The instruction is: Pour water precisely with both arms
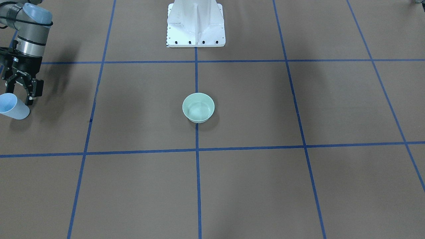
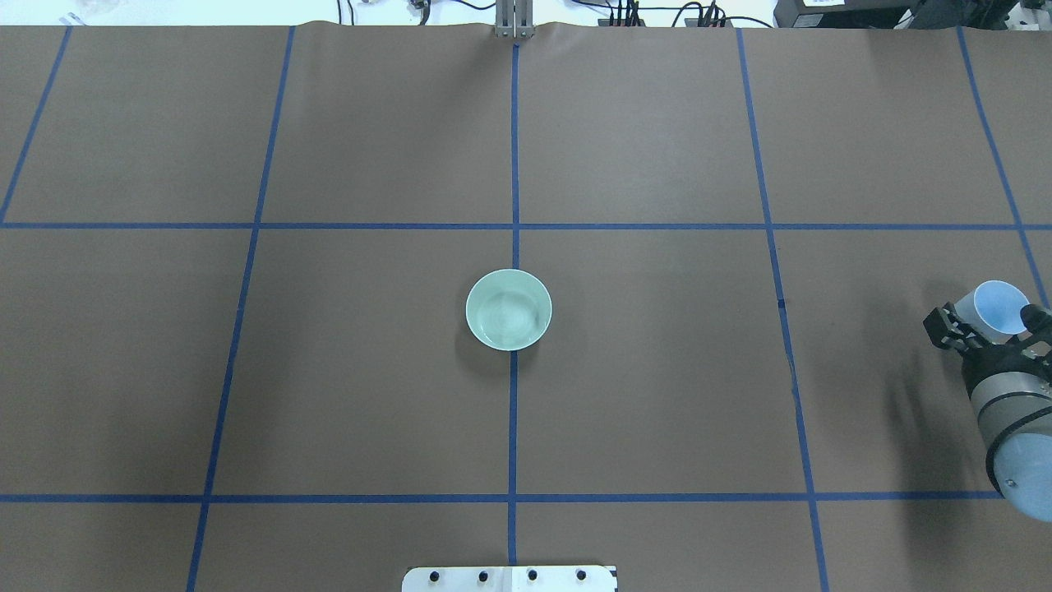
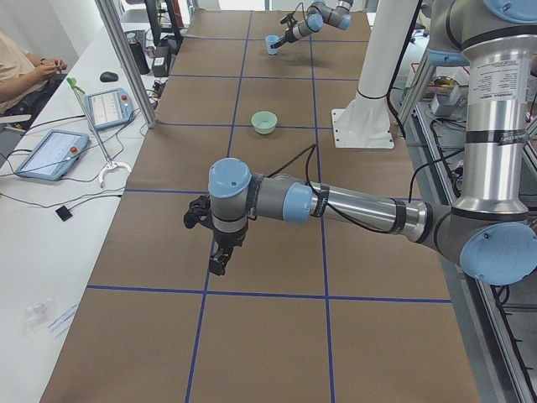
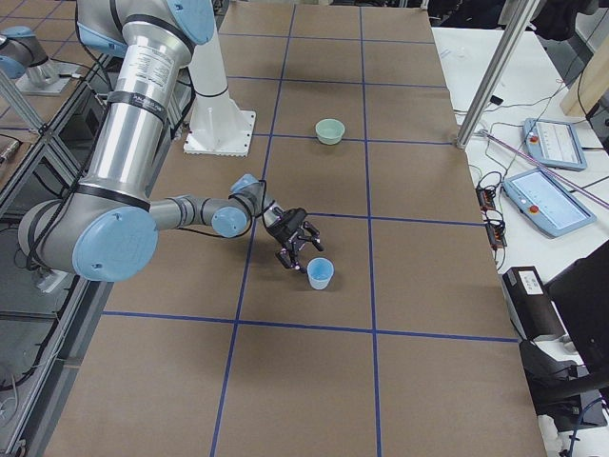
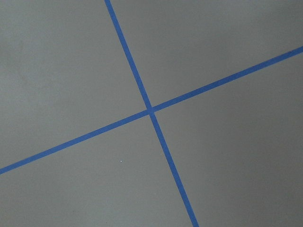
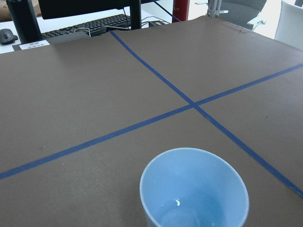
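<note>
Brown-papered bench (image 2: 657, 370) is crossed by blue tape (image 2: 514, 411). The blue cup (image 1: 13, 107), water (image 6: 176, 212) glinting inside, is found upright just ahead of the right gripper (image 1: 20, 95), whose jaws are spread wide. The left gripper (image 3: 218, 259), well apart, cannot be judged.

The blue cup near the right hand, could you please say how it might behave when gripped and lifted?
The blue cup looks thin-walled and plastic, so it is probably light and may flex if squeezed. It tapers toward its base, so it could tip if nudged. A glint inside suggests water, which may slosh.
</note>
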